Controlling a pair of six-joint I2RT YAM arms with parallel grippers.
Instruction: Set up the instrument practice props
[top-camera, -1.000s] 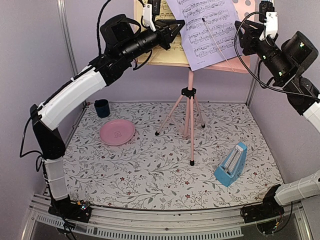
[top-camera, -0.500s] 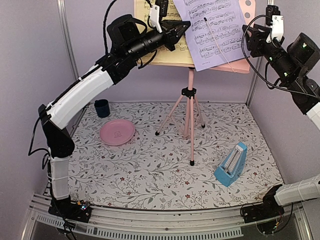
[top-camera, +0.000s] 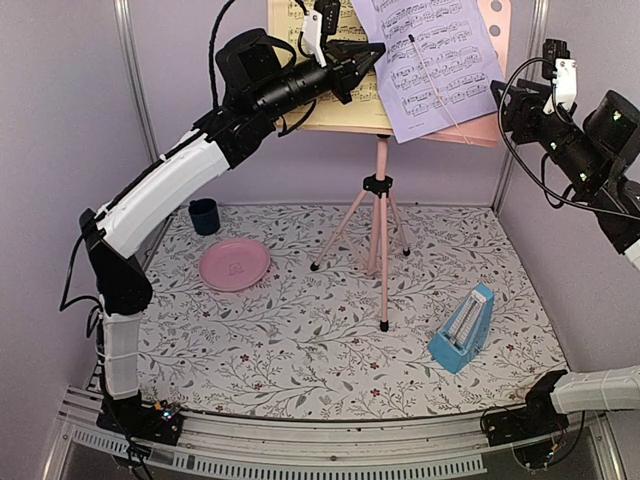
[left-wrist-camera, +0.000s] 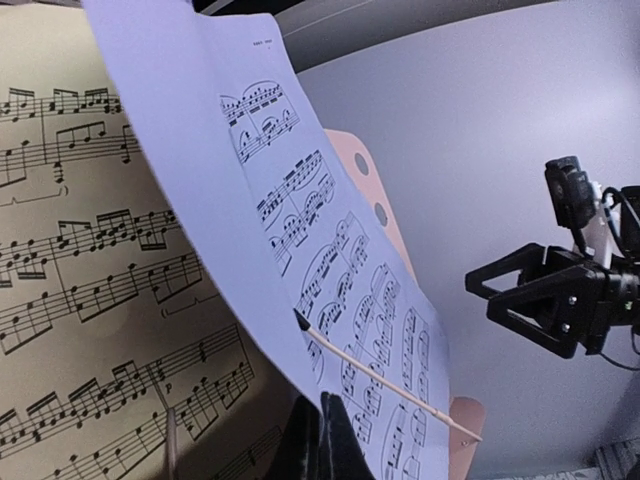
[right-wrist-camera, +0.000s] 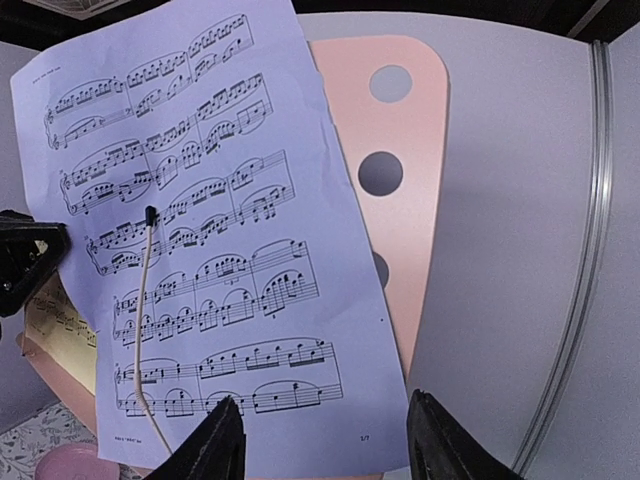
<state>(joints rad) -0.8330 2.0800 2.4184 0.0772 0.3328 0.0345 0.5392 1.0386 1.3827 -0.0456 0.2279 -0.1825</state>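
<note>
On music stand desk (right-wrist-camera: 420, 220): lavender sheet (top-camera: 430, 60) lying tilted, overlapping yellow sheet (left-wrist-camera: 80, 250). Left gripper (top-camera: 368, 55) sitting closed at overlap (lavender sheet's edge pinched). Right gripper (right-wrist-camera: 330, 445) hanging beside desk, jaws parted, gripping nothing. Metronome (top-camera: 463, 335) standing on table (top-camera: 300, 340).

Only printed notes on the lavender sheet (right-wrist-camera: 200, 230) and yellow sheet (left-wrist-camera: 90, 260); no legible words.
</note>
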